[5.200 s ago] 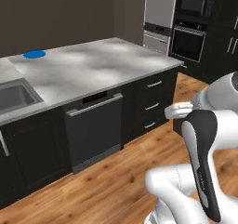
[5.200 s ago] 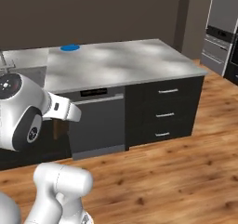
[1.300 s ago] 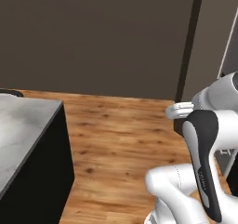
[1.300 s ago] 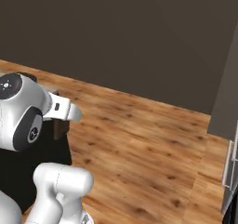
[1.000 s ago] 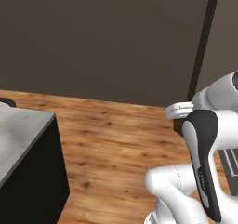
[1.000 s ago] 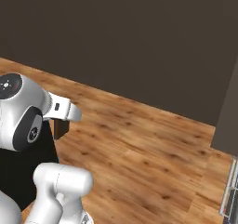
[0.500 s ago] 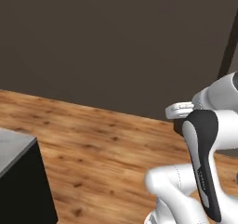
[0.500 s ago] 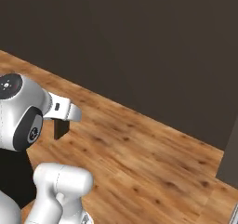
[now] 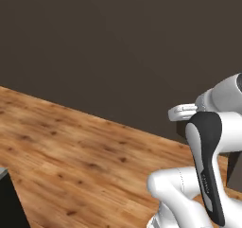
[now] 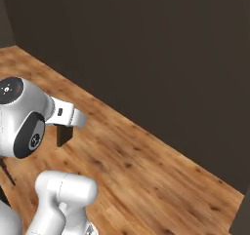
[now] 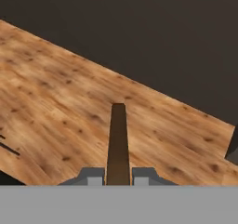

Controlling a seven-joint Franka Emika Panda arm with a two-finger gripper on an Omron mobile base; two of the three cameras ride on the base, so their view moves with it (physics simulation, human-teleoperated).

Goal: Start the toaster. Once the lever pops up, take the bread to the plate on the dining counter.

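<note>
My gripper [image 11: 117,174] is shut on the bread [image 11: 118,139], a thin dark brown slice seen edge-on and sticking out between the two fingertips. In the right base view the bread [image 10: 62,135] hangs as a dark slab under the white hand, above the wooden floor. A last dark corner of the dining counter [image 9: 6,204] shows at the lower left of the left base view. The toaster and the plate are out of view.
A dark brown wall [image 9: 118,52] runs across the background. Light wooden floor [image 10: 146,175] spreads in front of it. A dark cabinet edge [image 11: 232,146] stands at the right of the hand view.
The base has turned, so the whole scene has slid left: the counter's end has nearly left the left base view. The bread stays in the shut gripper.
</note>
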